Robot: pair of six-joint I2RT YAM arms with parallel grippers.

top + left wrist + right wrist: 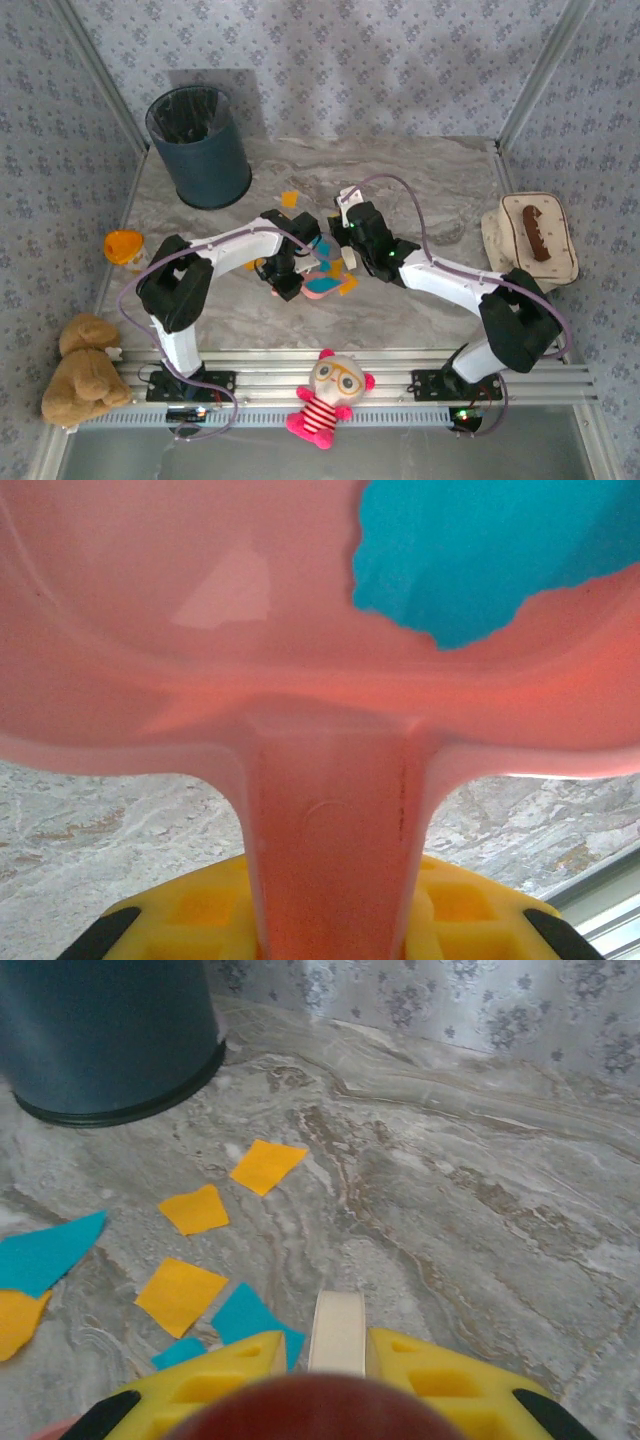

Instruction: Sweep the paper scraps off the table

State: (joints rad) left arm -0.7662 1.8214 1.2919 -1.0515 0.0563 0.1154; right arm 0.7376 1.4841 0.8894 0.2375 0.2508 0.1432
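Near the dark bin, paper scraps were scattered on the table, the handle of a pink dustpan was clamped in the left gripper, and a cream handle was pinched by the right gripper.

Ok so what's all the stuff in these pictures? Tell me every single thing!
table: one, grey-white marble, under everything
bin: one, dark blue, far left of table
dustpan: one, pink, mid-table
paper scraps: several, orange and cyan, mid-table; one cyan in the dustpan
cup toy: one, orange, left edge
tray: one, cream, right edge, brown thing on it
teddy: one, brown, near left corner
doll: one, pink-striped, near rail
left arm: one, black and white, jaws shut on dustpan handle
right arm: one, black and white, jaws shut on cream strip
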